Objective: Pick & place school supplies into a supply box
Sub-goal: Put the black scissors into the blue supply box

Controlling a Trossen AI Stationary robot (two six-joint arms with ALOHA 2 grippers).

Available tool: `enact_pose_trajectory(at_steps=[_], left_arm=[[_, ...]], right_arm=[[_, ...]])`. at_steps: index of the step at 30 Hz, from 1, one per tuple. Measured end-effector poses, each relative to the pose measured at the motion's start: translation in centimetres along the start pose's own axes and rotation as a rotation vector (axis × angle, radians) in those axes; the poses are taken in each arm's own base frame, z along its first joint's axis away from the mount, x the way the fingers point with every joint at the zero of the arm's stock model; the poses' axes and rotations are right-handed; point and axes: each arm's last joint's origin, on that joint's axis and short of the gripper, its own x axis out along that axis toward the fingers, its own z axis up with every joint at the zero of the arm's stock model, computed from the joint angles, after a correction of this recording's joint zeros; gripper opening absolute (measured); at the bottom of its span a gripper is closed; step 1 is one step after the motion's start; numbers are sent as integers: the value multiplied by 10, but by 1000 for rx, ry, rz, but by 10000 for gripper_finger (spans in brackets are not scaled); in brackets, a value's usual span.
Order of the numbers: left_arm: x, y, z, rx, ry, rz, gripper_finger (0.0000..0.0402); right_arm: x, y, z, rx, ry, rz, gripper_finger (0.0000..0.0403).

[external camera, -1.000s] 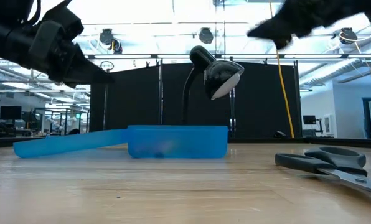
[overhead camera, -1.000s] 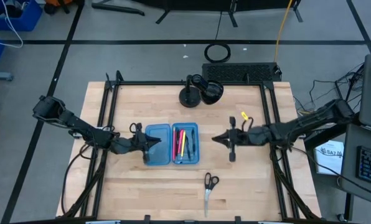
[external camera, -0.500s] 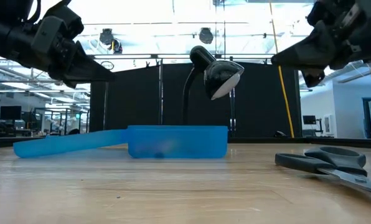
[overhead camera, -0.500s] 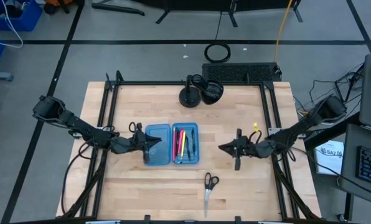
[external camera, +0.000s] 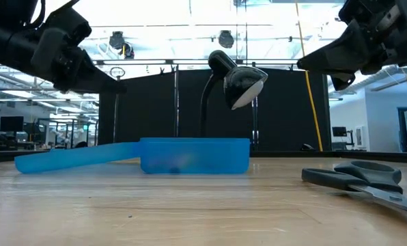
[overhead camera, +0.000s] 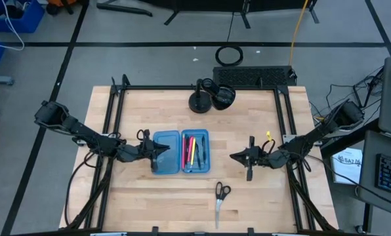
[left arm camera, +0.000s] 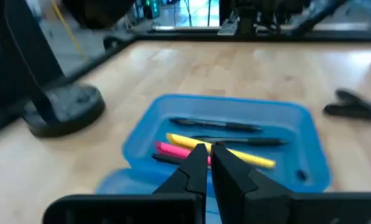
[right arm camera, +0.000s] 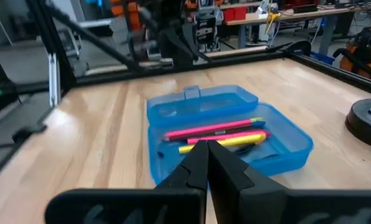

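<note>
Two dark arms reach in over the wooden worktop (overhead camera: pixel 261 196), one from each side. Between them the supply box (overhead camera: pixel 181 151) lies open and flat, its two translucent blue halves side by side. In the high view the half nearer the right arm holds the pens and pencils (overhead camera: pixel 192 151), pink-red, yellow and black, lying lengthwise; the half nearer the left arm appears bare.

Left tool (overhead camera: pixel 157 151) hangs over the box's bare half, raised off the worktop as the low view shows, its fingers (left arm camera: pixel 195 167) drawn nearly together with only a thin slit between them and nothing in the grip. From its wrist camera the filled half sits straight ahead of the fingertips.

Right tool (overhead camera: pixel 235 157) hovers well apart from the box on the other side, also above the worktop, with its fingers (right arm camera: pixel 201 163) pressed together and empty. Its wrist camera looks past them at the open box and the coloured pens.

Scissors (overhead camera: pixel 220 200) with black handles and silver blades lie flat on the worktop near its front edge, apart from the box and from both tools. At the far edge stands a black desk lamp (overhead camera: pixel 210 96), its head bent over its round base
</note>
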Motion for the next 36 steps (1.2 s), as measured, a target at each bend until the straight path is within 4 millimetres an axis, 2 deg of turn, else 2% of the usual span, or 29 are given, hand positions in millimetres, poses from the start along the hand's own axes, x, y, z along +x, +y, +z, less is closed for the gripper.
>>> enact_pose_trajectory(at_steps=[3,6,10,14,19,25,30,33,36], left_arm=[[2,4,3,118,-26,46,26],[4,8,3,147,-19,76,26],[5,11,-1,172,27,89,26],[5,11,-6,207,70,85,26],[5,11,-8,233,88,81,26],[3,13,-16,297,164,81,26],[3,13,-19,310,190,65,26],[3,13,-18,305,186,60,26],[3,13,-19,306,193,59,26]], right_arm=[[3,1,3,72,13,-14,1],[13,11,16,101,123,-57,0],[33,39,57,136,264,-97,0],[52,73,103,160,306,-124,0],[74,97,131,265,421,-265,0],[102,134,145,567,627,-222,0],[121,177,152,768,632,-164,0],[129,193,135,872,648,-227,0],[134,201,105,981,687,-368,0]])
